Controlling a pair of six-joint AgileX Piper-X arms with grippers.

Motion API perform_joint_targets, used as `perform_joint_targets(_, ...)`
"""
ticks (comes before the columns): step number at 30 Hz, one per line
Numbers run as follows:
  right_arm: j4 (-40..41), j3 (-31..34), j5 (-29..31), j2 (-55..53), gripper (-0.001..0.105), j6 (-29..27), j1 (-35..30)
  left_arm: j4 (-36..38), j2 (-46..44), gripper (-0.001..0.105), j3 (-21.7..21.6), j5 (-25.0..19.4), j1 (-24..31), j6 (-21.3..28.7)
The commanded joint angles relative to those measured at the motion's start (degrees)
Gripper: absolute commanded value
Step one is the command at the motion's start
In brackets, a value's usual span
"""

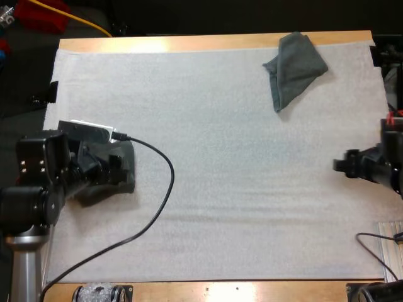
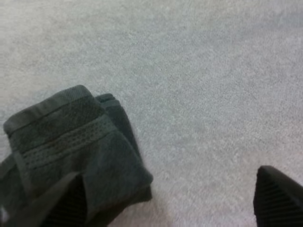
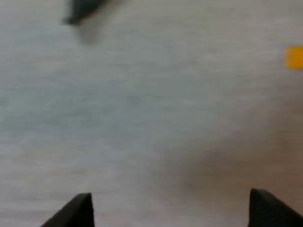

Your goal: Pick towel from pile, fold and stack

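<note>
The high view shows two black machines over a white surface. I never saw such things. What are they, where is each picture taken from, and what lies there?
They are two robot arms, each ending in a gripper of two black fingers. The high view looks down from behind them; the other two come from cameras on the wrists. On the white mat a crumpled towel lies at the far side. A folded towel lies at the left gripper, which is open. The right gripper is open too, over bare mat. Nothing is held.
</note>
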Motion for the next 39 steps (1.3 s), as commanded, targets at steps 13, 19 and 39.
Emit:
perform_joint_targets(13, 4.19, -0.25, 2.8, -13.81, 0.064, -4.2, -0.2, 3.84, -11.82, 0.07, -0.28, -0.9, -0.28, 0.1)
perform_joint_targets(19, 9.38, -0.25, 2.8, -20.83, 0.064, -4.2, -0.2, 3.86, -18.6, 0.07, -0.28, -0.9, -0.28, 0.1)
perform_joint_targets(39, 12.99, -0.25, 2.8, -44.45, 0.064, -3.86, -0.2, 16.13, -45.62, 0.07, -0.36, -0.85, -0.28, 1.41)
